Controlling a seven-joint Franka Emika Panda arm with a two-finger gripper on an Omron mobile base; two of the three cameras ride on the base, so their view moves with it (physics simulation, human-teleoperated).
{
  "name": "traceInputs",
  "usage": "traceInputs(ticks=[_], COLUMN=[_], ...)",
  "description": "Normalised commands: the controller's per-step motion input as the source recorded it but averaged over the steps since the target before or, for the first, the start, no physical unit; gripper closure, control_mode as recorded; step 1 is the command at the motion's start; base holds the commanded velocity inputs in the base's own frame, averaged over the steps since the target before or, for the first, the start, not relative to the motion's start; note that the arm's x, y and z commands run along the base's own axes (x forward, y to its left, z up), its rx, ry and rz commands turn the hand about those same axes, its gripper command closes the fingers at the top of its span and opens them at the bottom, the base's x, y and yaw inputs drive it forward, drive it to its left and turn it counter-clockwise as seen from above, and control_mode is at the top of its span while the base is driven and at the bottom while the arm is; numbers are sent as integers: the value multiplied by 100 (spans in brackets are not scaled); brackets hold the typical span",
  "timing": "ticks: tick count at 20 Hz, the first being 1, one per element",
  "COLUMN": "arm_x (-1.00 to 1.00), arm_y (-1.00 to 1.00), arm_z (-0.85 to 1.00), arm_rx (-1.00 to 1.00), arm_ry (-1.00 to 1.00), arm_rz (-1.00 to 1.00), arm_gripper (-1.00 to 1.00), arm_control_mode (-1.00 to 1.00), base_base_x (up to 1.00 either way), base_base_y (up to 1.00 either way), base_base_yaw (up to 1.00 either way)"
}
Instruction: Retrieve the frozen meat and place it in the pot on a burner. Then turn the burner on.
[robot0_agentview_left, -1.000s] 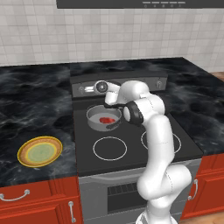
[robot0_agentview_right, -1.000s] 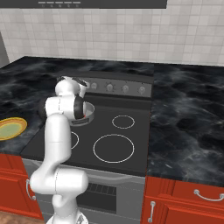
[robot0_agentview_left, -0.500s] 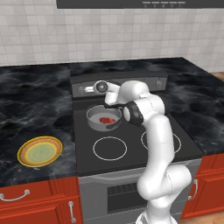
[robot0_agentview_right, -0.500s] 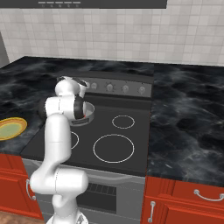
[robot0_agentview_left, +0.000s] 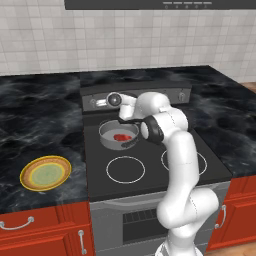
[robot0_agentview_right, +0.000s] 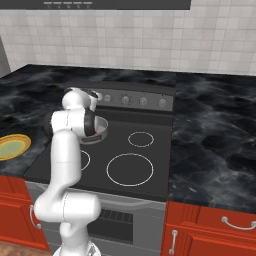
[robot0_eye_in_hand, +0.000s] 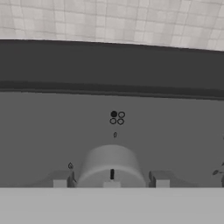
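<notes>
Red frozen meat (robot0_agentview_left: 120, 137) in pot (robot0_agentview_left: 107, 135) | gripper (robot0_eye_in_hand: 112, 179) astride knob (robot0_eye_in_hand: 111, 165), above-behind

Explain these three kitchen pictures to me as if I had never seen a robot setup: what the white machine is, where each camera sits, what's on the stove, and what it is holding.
The white machine is a jointed robot arm standing in front of a stove in a computer-rendered kitchen. Two cameras ride behind it, one to its left and one to its right, so those two pictures show the same scene from two sides. The third camera sits on the arm's hand and looks along its two-finger gripper.

On the black cooktop stands a grey pot with a small red piece of frozen meat already inside. A yellow-rimmed plate lies on the dark counter to the left.

The hand reaches to the stove's back panel. In the hand view, a round grey knob sits right between the fingertips, so it appears to be at the burner control. Whether the fingers actually press on it cannot be told.
</notes>
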Motion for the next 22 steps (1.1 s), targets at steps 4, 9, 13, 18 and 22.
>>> traceInputs(ticks=[4, 9, 13, 18, 22], arm_x=[0, 0, 0, 0, 4], arm_y=[21, 20, 6, 0, 0], arm_z=[0, 0, 0, 0, -8], arm_rx=[-28, -23, -13, -10, -18], arm_ry=[0, 0, 0, -4, -6], arm_rz=[0, 0, 4, 11, 16], arm_gripper=[100, 100, 100, 100, 100], arm_control_mode=[-100, -100, -100, -100, -100], base_base_x=[0, 0, 0, 0, 0], base_base_y=[0, 0, 0, 0, 0], base_base_yaw=[0, 0, 0, 0, 0])
